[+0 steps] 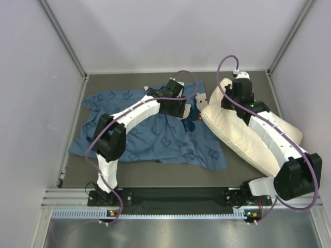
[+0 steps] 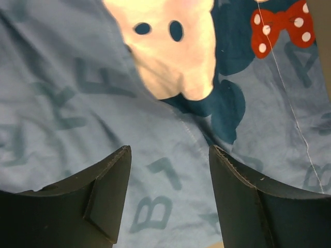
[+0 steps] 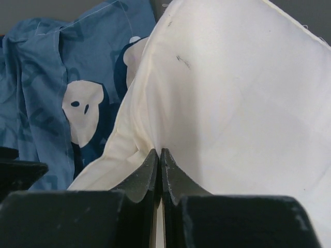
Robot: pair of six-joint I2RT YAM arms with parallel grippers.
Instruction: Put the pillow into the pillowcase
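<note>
The blue pillowcase (image 1: 150, 132) lies crumpled on the table's left and middle. Its letters and a mouse face with a red bow show close up in the left wrist view (image 2: 170, 155). My left gripper (image 1: 182, 109) (image 2: 169, 160) hovers open just above that fabric near its right edge, holding nothing. The cream-white pillow (image 1: 243, 134) lies diagonally on the right. My right gripper (image 1: 227, 101) (image 3: 159, 151) is shut on a pinched fold of the pillow (image 3: 238, 103) at its far left end, next to the pillowcase (image 3: 51, 88).
White enclosure walls (image 1: 31, 77) stand on three sides. The dark grey table (image 1: 238, 170) shows around the fabric. A metal rail (image 1: 170, 199) with the arm bases runs along the near edge. The right arm (image 1: 269, 134) lies over the pillow.
</note>
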